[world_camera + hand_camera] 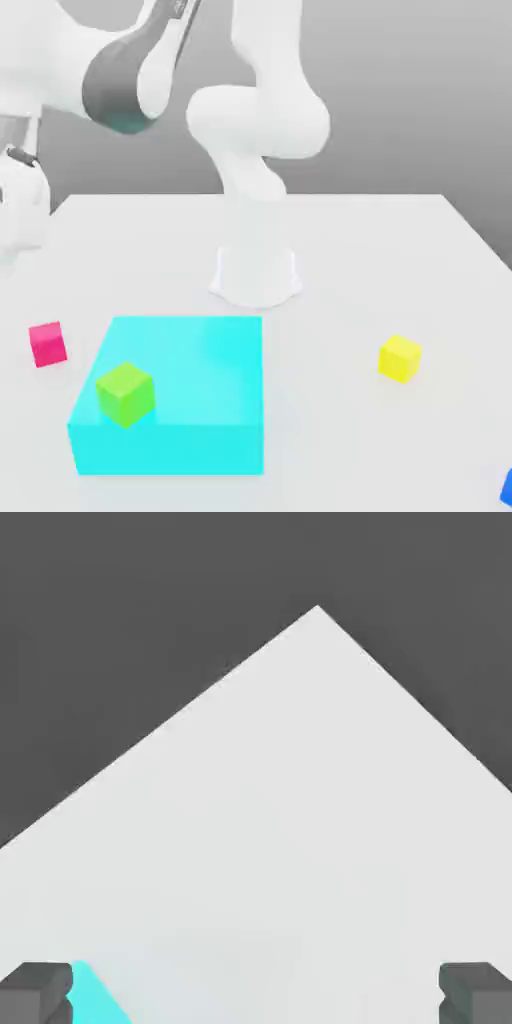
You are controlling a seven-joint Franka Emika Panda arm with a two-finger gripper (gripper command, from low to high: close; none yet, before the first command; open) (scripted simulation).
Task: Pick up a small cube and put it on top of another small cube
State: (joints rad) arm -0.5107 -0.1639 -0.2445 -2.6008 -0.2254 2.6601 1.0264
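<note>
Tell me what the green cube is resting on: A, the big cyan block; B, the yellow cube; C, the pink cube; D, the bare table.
A: the green cube sits on top of the cyan block, near its front corner on the exterior view's left, while the pink cube and yellow cube sit apart on the table.

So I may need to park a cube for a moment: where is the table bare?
The widest bare stretch of the table lies between the robot base and the yellow cube, running to the far edge. It is crowded at the exterior view's left, where the cyan block carries the green cube, beside the pink cube.
</note>
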